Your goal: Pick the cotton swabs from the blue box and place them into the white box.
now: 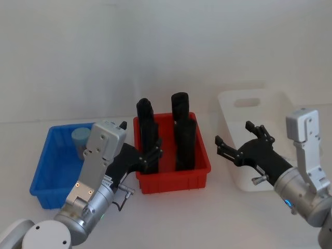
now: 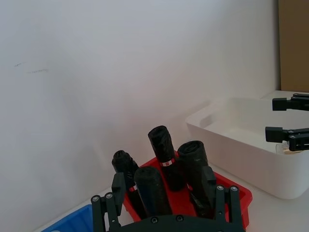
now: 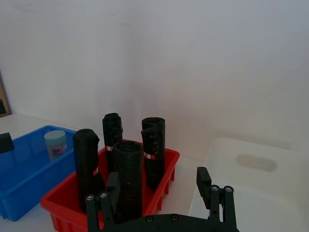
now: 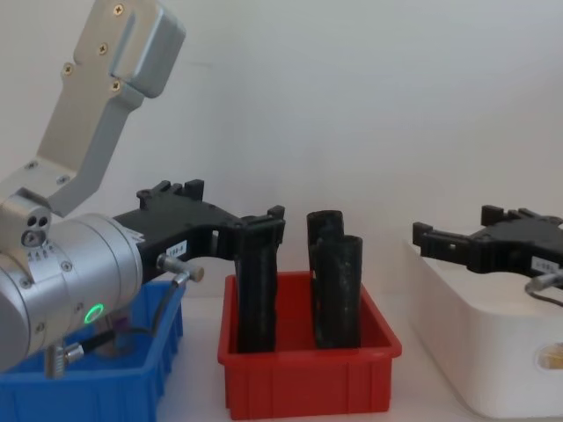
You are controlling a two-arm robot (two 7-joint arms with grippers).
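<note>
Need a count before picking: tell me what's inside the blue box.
One cotton swab tub stands at the far end of the blue box. The left gripper and its arm cover the near right part.

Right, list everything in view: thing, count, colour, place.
blue box: one, bright blue, on the robot's left.
cotton swabs: one tub, pale blue cap, in the blue box's far part.
red bin: one, red, between the two boxes.
black cylinders: four, black, upright in the red bin.
white box: one, white, on the robot's right.
table: one, white, under all the bins.
left end effector: black, open, above the red bin's left part.
right end effector: black, open, over the white box's near-left part.
</note>
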